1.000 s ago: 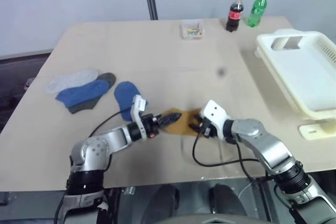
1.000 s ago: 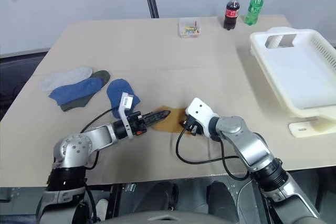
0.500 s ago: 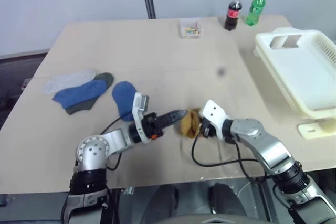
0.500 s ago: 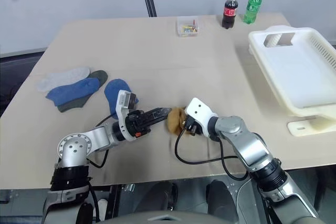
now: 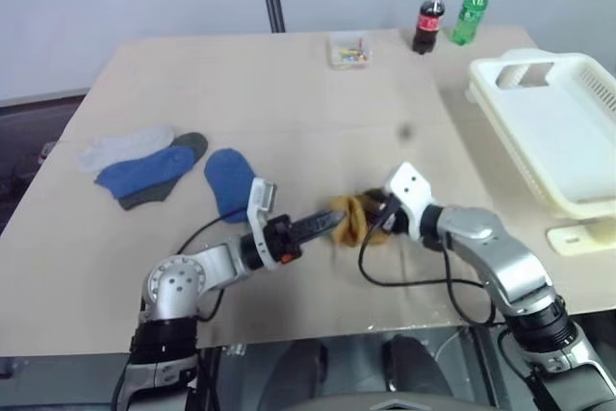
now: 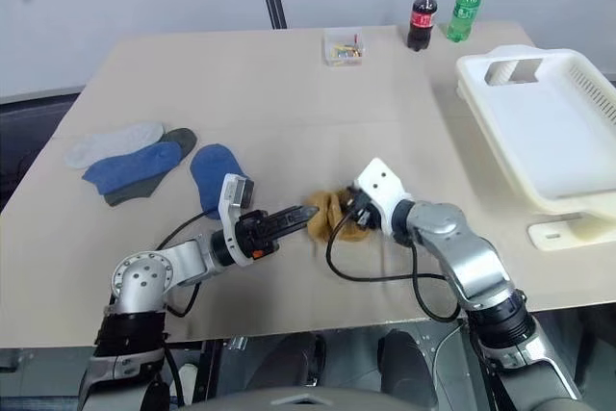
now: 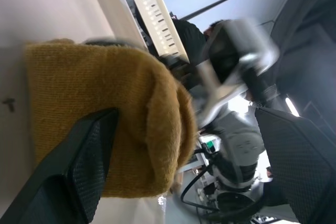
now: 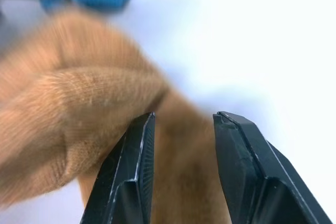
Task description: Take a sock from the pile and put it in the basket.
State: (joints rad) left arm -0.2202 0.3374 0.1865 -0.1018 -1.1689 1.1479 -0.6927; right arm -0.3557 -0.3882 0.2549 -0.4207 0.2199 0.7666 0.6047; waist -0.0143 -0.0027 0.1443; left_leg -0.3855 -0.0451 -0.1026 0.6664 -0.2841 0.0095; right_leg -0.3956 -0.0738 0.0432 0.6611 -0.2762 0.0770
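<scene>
1. Bunched into a mustard-yellow lump near the front middle of the table (image 5: 289, 93): the sock (image 5: 352, 220), between the two claws, though whether its lowest fold clears the surface cannot be told.
2. Open at the sock from the right side: the right claw (image 5: 377, 218), with fabric showing in the clear gap between its two black fingers (image 8: 137, 177) in the right wrist view.
3. Spread wide and gripping nothing: the left claw (image 5: 327, 222), pointing across toward the right claw, with one finger (image 7: 79, 171) lying against the sock's knit and the other standing well clear of it.
4. Well off to the left side of the table: the pile (image 5: 144, 166), now a white, a blue and a dark grey-green sock overlapping flat.
5. Just right of the pile, apart from it, near the left arm: a lone blue sock (image 5: 231, 183), lying flat.
6. Far to the right, hanging partly over the table's right edge: the basket (image 5: 500, 74), cream-white with slotted sides and a handle cut-out, well apart from the sock.
7. Along the far edge: a small clear box (image 5: 349, 51), then a cola bottle (image 5: 429, 18) and a green bottle (image 5: 471, 12) side by side, both upright.
</scene>
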